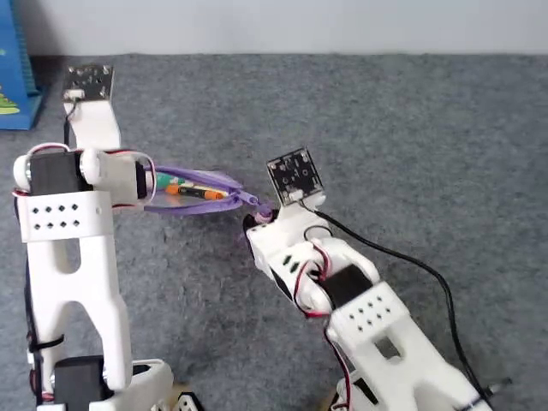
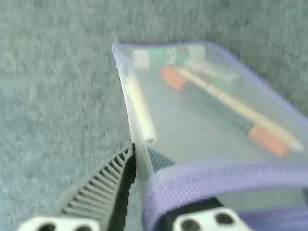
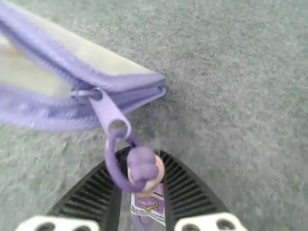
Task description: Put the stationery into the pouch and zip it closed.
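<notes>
One pouch (image 1: pixel 210 179) is held above the grey carpet (image 1: pixel 385 128), mid-table, between the two arms. Through its clear wall we count at least three pieces of stationery (image 2: pixel 226 103); the blur stops an exact count. The left claw (image 2: pixel 138 161) is closed, pinching the pouch's left edge. In the high view the arm's body covers that end. The right claw (image 3: pixel 144 161) is closed on the charm and tag hanging from the one zip pull (image 3: pixel 108 113), near the pouch's right end. Around them: one blue box (image 1: pixel 13 77) far left, one black cable (image 1: pixel 428 274) right of the right arm.
</notes>
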Robot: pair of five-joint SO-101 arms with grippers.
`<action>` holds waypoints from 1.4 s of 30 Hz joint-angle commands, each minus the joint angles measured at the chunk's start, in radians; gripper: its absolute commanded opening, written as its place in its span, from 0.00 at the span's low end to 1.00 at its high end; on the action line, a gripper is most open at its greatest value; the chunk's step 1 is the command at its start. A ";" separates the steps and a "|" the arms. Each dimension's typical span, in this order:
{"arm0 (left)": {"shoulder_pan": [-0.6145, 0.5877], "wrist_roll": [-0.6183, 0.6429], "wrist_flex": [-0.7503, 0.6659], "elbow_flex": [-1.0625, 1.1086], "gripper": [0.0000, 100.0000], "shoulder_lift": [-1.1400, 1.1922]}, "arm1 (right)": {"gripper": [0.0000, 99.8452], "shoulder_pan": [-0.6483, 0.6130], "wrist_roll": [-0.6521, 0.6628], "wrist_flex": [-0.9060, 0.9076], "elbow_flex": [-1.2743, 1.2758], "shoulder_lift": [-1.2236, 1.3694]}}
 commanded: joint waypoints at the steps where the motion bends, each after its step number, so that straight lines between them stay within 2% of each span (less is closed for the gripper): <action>1: 0.020 0.000 -0.092 -0.128 0.05 0.005 | 0.01 -0.028 0.011 0.054 0.018 -0.143; 4: 0.087 0.002 -0.146 -0.168 0.13 0.006 | 0.01 -0.064 0.011 0.111 0.054 -0.254; 8: 0.244 0.002 -0.203 -0.174 0.20 0.009 | 0.01 -0.091 0.012 0.148 0.118 -0.403; 14: 0.442 0.002 -0.282 -0.173 0.23 0.114 | 0.01 -0.087 0.087 0.139 0.253 -0.618; 20: 0.555 0.002 -0.322 -0.179 0.26 0.144 | 0.01 -0.084 0.118 0.137 0.330 -0.780; 24: 0.548 0.002 -0.245 -0.272 0.27 0.144 | 0.01 -0.082 0.118 0.139 0.348 -0.829; 32: 0.479 -0.018 0.066 -0.585 0.27 0.144 | 0.01 -0.008 0.137 0.125 0.341 -0.845; 34: 0.462 -0.040 0.091 -0.621 0.26 0.141 | 0.01 0.004 0.137 0.110 0.341 -0.839; 37: 0.407 -0.091 0.087 -0.544 0.26 0.084 | 0.01 0.024 0.135 0.104 0.336 -0.845; 42: 0.377 -0.298 0.083 -0.274 0.26 -0.086 | 0.01 0.074 0.132 0.113 0.305 -0.845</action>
